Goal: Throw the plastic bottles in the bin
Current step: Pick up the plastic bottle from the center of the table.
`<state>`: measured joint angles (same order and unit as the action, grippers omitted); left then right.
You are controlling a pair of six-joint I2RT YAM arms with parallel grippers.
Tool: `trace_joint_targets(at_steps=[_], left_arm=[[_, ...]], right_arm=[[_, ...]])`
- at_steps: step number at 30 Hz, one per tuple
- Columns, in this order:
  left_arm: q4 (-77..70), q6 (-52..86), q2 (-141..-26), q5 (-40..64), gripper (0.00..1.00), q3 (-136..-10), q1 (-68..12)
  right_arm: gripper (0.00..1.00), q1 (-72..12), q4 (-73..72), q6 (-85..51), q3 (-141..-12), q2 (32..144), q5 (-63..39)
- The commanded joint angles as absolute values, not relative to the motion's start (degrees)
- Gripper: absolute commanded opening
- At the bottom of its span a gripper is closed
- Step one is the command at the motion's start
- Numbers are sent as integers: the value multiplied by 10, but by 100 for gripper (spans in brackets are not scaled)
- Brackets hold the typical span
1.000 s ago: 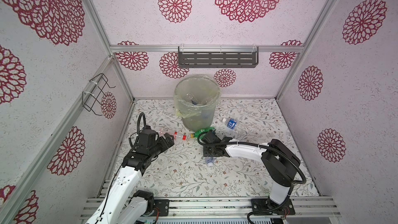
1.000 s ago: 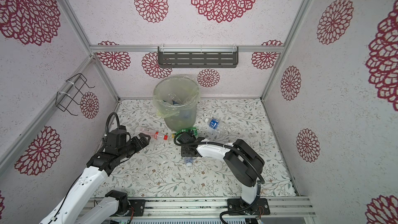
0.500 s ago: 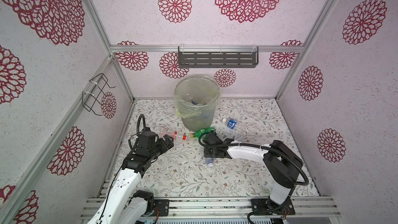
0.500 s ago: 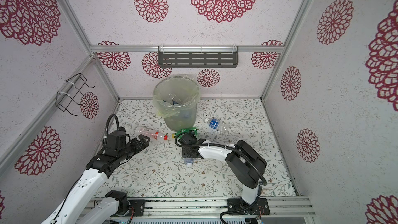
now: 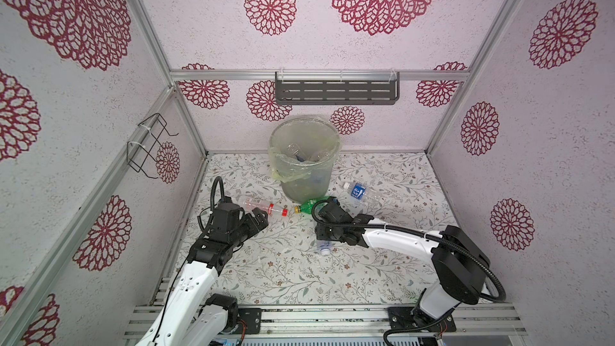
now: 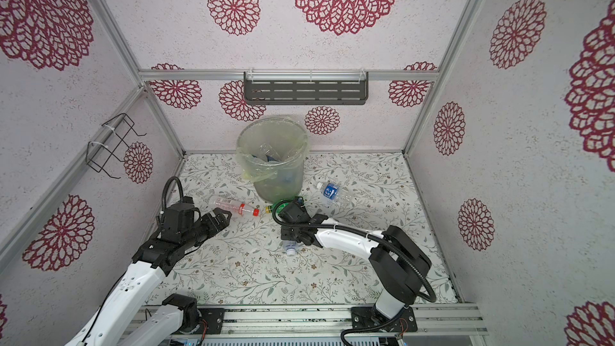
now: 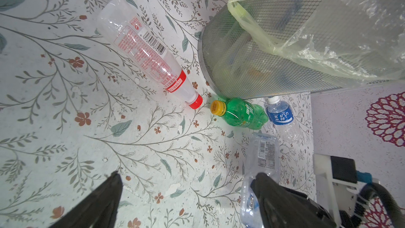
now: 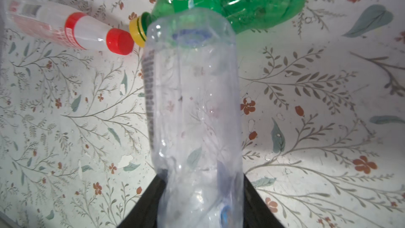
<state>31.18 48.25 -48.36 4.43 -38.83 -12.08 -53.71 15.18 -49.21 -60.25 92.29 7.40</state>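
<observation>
Lifting: right gripper (image 8: 201,198) pinching clear bottle (image 8: 192,106) in front of bin (image 5: 304,178), perhaps barely off floor (image 5: 283,271), raised a little this past second. Left gripper (image 5: 260,218) spread, empty, left of bin. Red-capped bottle (image 5: 263,206), green bottle (image 5: 311,204), blue-labelled bottle (image 5: 361,192) at bin's base; drop still ahead.

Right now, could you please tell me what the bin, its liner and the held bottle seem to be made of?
Bin: apparently fine grey metal mesh, matte; its weave and a solid base band show. Liner: thin yellowish plastic film, glossy, wrinkled. Bottle: thin clear plastic, shiny, creased where the right end effector grips.
</observation>
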Motion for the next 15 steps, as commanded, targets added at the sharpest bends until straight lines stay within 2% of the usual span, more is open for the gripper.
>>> trace_joint_targets(at_steps=[1, 15], left_arm=[[311, 485, -480, 40, 97, -385, -116], [308, 483, -480, 40, 97, -380, -115]], right_arm=[[49, -541, 154, -503, -610, 883, 77], [47, -539, 153, -466, -611, 769, 119]])
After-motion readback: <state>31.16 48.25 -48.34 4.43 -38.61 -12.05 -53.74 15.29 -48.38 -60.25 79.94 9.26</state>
